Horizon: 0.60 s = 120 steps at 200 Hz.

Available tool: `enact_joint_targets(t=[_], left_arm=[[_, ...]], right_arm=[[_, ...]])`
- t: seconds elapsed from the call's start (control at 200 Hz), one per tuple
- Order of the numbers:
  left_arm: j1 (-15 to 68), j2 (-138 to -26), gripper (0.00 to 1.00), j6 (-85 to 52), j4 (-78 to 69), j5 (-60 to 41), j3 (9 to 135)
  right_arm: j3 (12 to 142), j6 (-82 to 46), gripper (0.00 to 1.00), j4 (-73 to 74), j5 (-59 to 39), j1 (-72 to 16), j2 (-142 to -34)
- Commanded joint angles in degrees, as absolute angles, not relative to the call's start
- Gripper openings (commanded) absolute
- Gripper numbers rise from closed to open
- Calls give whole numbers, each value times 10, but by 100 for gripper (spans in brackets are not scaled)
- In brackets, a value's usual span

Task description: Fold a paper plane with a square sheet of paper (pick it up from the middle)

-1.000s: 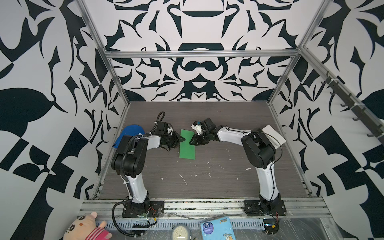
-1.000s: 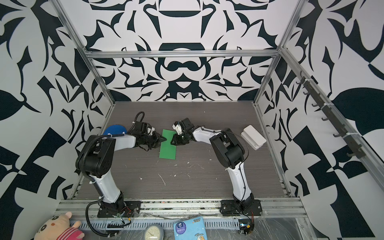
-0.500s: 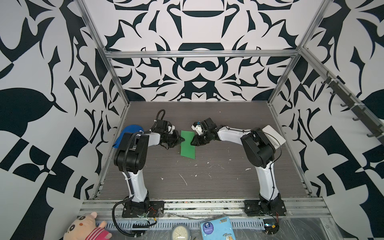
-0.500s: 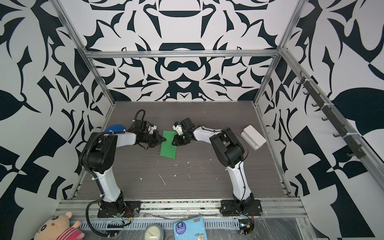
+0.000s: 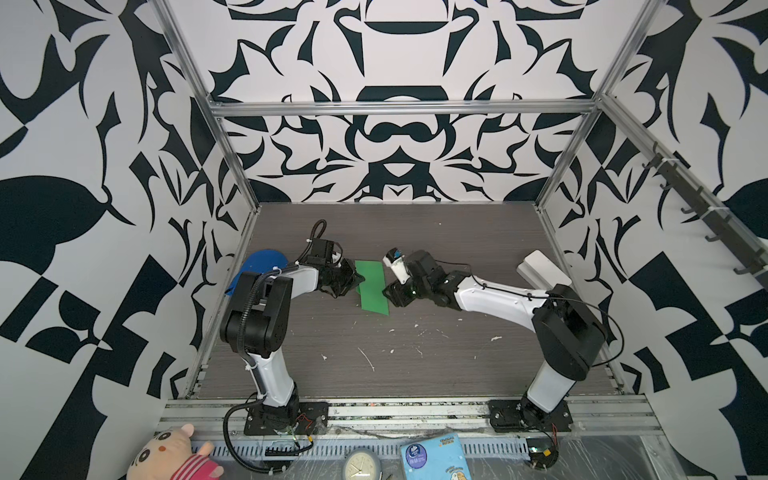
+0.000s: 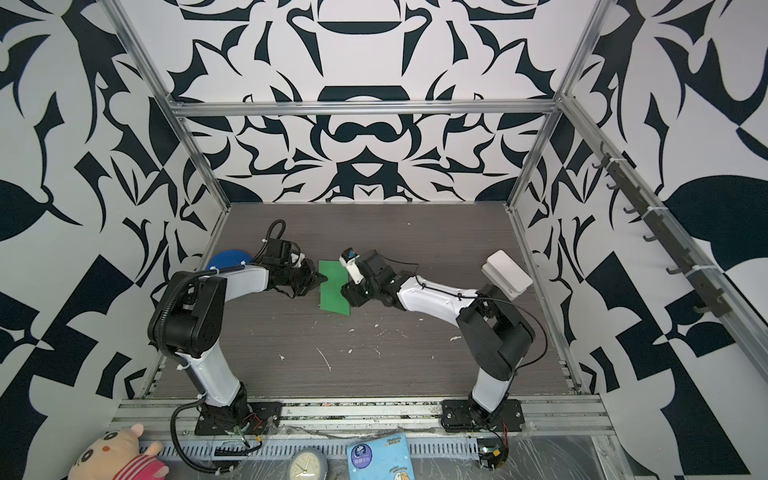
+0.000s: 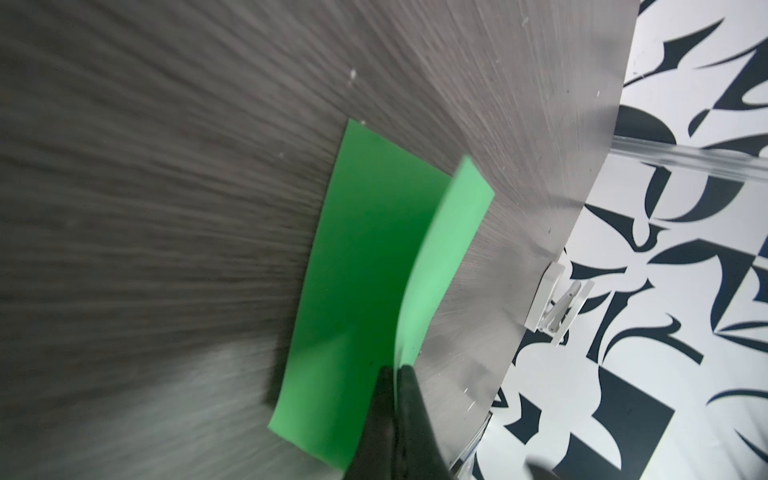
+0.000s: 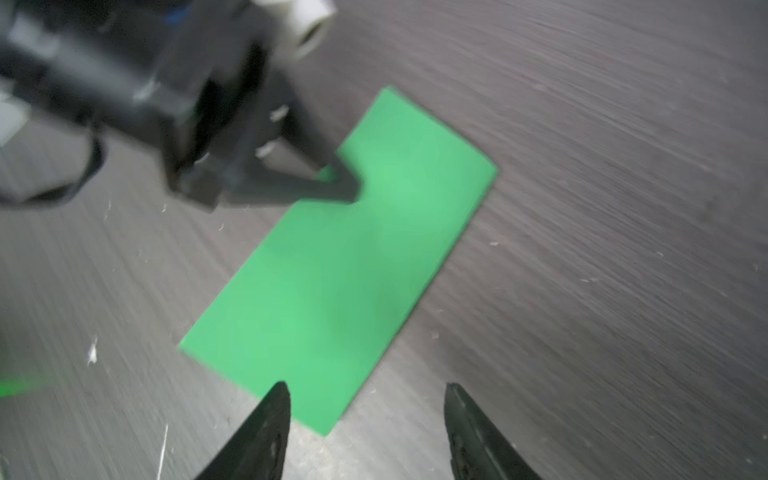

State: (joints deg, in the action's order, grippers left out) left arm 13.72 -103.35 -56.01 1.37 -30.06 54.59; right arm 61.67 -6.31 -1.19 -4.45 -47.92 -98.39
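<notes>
Well, the wrist views are smeared, so creases can't be made out. The green paper (image 5: 372, 286), doubled into a strip, is laid mid-worktop (image 5: 415, 353). Its top flap is pinched at 9 o'clock by the clenched left pincer (image 7: 399, 370), and the released right pincer (image 8: 368, 388) is seen just off 3 o'clock. A blue cap (image 5: 259, 266) is half hidden behind the left arm (image 5: 299, 280).

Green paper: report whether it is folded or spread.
Folded: the green paper lies doubled, its upper layer pinched between the fingers of the left gripper.

Robot lab box. B&w walls (image 5: 104, 104), metal frame (image 5: 399, 109) round counter (image 5: 436, 365). Left arm (image 5: 266, 324) & right arm (image 5: 565, 336) bolted on.
</notes>
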Motion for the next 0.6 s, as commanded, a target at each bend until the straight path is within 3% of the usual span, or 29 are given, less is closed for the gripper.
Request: enact_joint_targets(t=[0.0, 0.265, 0.595], left_arm=[[144, -1024, 3, -612, 28, -265, 545], [147, -1033, 3, -637, 27, -256, 551], [147, -1035, 3, -637, 30, -258, 549]], right_arm=[[586, 32, 63, 56, 53, -523, -965], [549, 136, 64, 156, 105, -599, -998], [563, 165, 58, 249, 201, -606, -1057]])
